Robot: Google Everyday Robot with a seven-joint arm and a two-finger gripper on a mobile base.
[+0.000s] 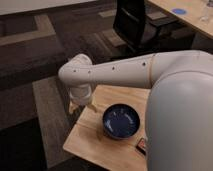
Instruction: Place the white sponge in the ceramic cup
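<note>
My white arm reaches from the right across the small wooden table. The gripper hangs below the wrist at the table's far left corner, pointing down, well above the tabletop. The white sponge does not show; it may be hidden at or under the gripper. The ceramic cup does not show either; the arm covers the table's right part.
A wide dark blue bowl sits mid-table, right of the gripper. A dark packet with orange markings lies at the front right by my arm. A black chair and a second wooden table stand behind. Carpet surrounds the table.
</note>
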